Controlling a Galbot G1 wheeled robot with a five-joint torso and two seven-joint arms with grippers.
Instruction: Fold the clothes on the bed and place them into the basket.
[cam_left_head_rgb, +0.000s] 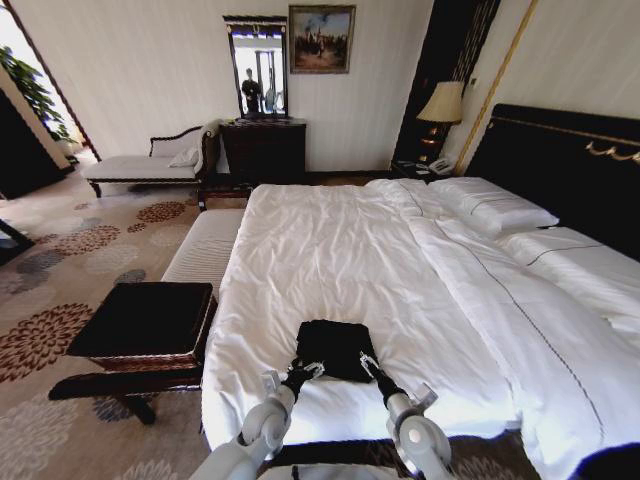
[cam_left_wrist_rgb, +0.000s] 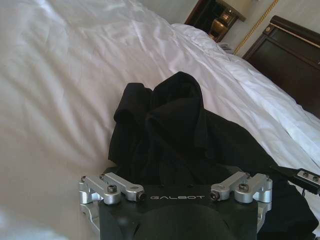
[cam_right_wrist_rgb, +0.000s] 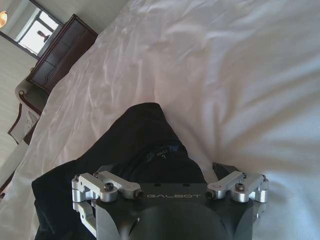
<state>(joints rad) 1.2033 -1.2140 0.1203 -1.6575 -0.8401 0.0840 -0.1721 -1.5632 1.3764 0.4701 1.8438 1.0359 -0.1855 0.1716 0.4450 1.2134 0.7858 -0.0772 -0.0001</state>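
We see the black T-shirt (cam_left_head_rgb: 335, 347) bunched on the bed (cam_left_head_rgb: 340, 250) at its near edge, toward 6 o'clock. Our left pincer (cam_left_head_rgb: 305, 370) and right pincer (cam_left_head_rgb: 366, 364) touch it; both are open.

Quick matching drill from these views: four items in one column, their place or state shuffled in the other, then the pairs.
1. black T-shirt
2. brown woven wicker basket
3. left tool
4. cream-shaded table lamp

A. beside the dark headboard
B. on the dark wooden bench, left of the bed
C. bunched on the white duvet at the near side edge
D. at the shirt's near left edge

Pairs: 1-C, 2-B, 3-D, 4-A
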